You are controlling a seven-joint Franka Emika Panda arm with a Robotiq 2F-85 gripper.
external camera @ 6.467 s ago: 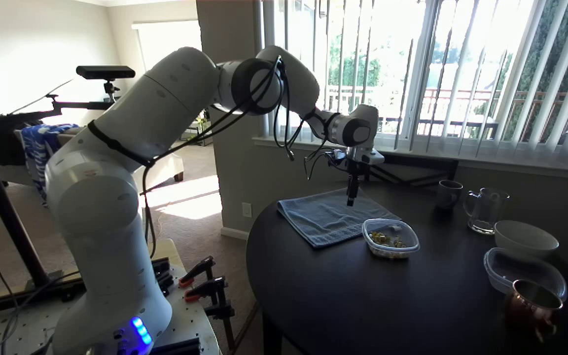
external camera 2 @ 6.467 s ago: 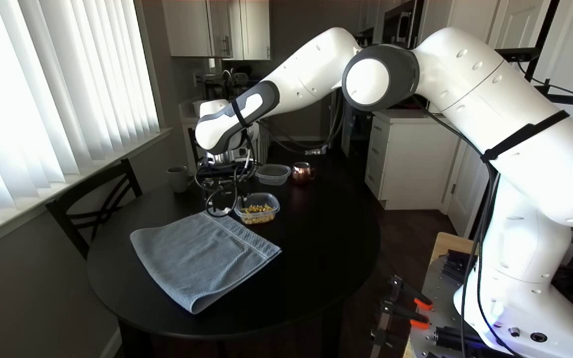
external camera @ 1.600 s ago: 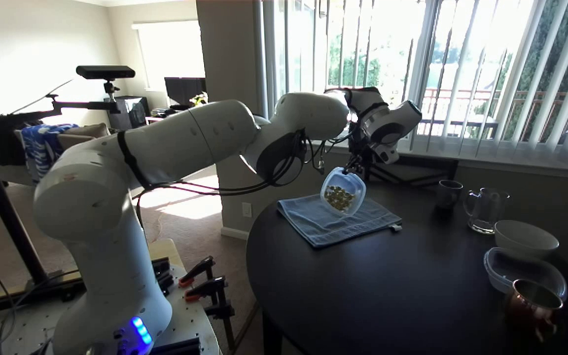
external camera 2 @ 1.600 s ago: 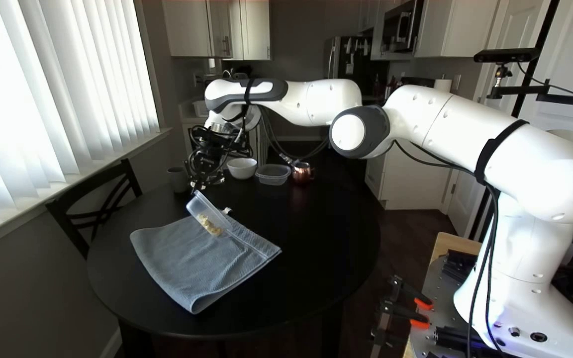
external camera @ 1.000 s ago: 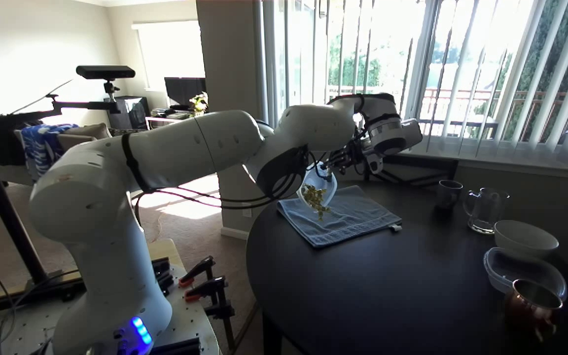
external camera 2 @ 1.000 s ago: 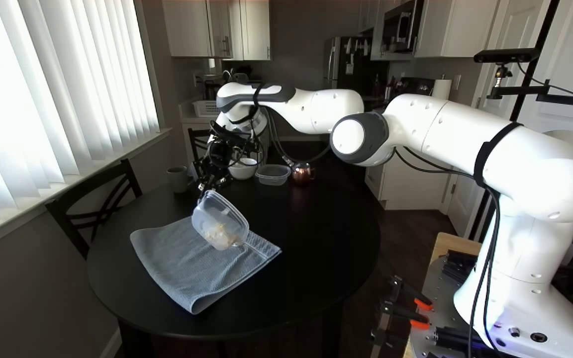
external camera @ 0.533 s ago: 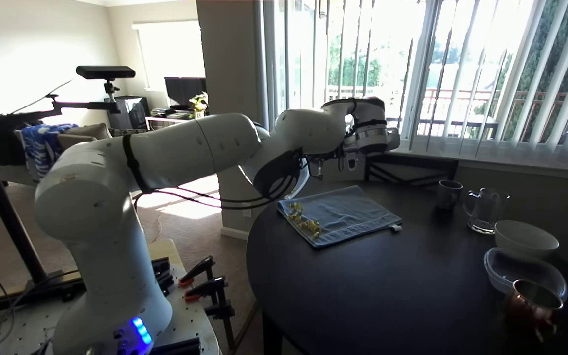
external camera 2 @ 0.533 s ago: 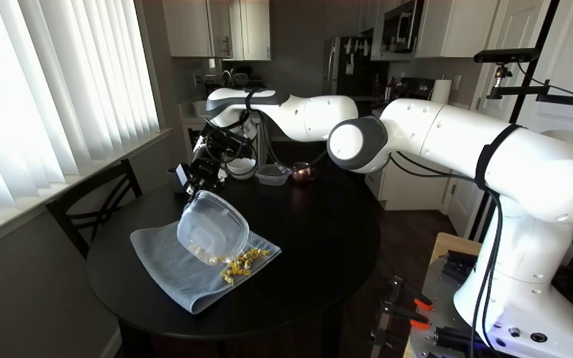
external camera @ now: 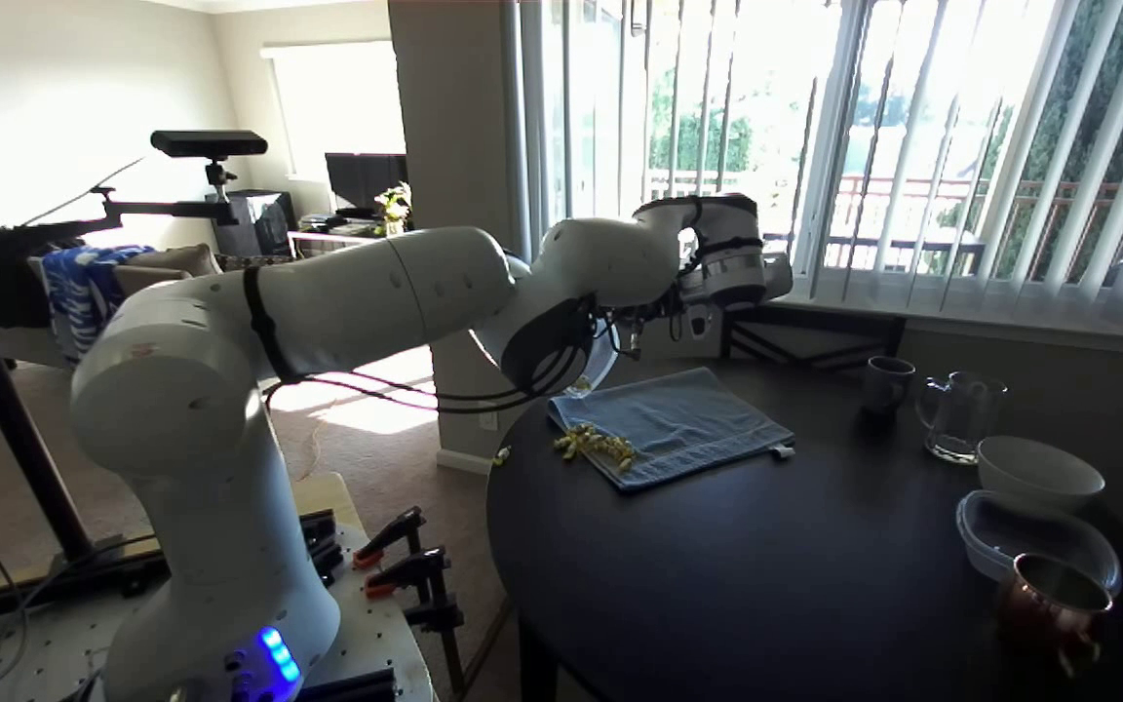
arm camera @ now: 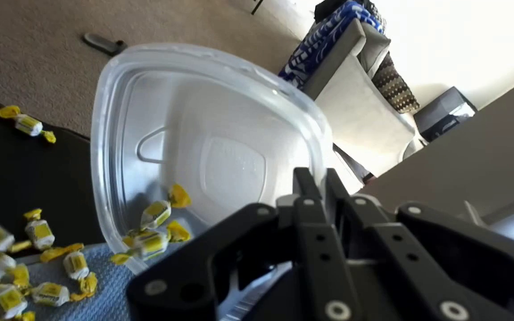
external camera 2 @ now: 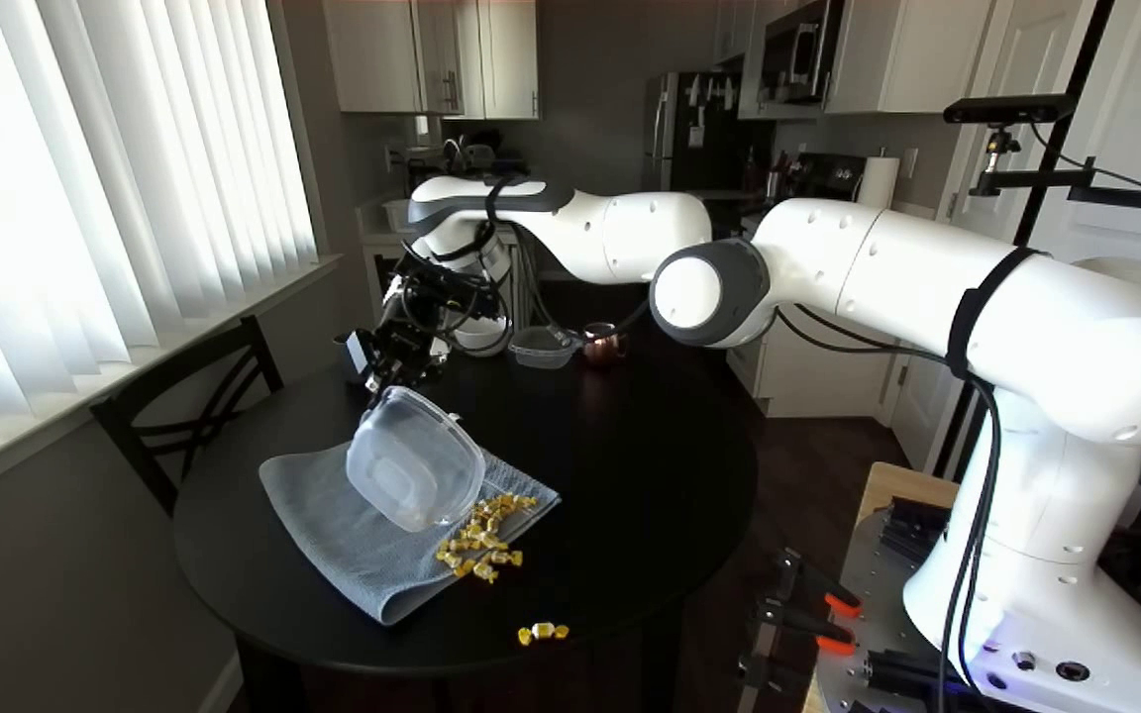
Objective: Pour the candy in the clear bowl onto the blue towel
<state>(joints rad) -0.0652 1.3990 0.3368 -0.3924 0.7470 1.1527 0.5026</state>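
My gripper (arm camera: 320, 180) is shut on the rim of the clear bowl (arm camera: 234, 165), which hangs steeply tipped on its side over the blue towel (external camera 2: 353, 540). Yellow-and-white wrapped candy (external camera 2: 481, 535) lies heaped at the towel's edge, some of it spilling past onto the bare table. A stray candy piece (external camera 2: 543, 632) rests by the table's rim. In the wrist view a few candies (arm camera: 152, 240) show at the bowl's low corner, seemingly inside it. In an exterior view the arm partly hides the bowl (external camera: 605, 356) above a corner of the towel (external camera: 688, 414).
Across the dark round table (external camera: 776, 585) stand a grey mug (external camera: 886, 385), a glass mug (external camera: 961, 419), a white bowl (external camera: 1039, 473), a second clear container (external camera: 1034, 541) and a copper mug (external camera: 1054, 614). A chair (external camera 2: 194, 406) is pushed up on the window side.
Earlier the bowl stood on the table, then was lifted and tipped with the candy inside. Over the last second candy has tumbled onto the towel's edge, and one piece has reached the table's rim.
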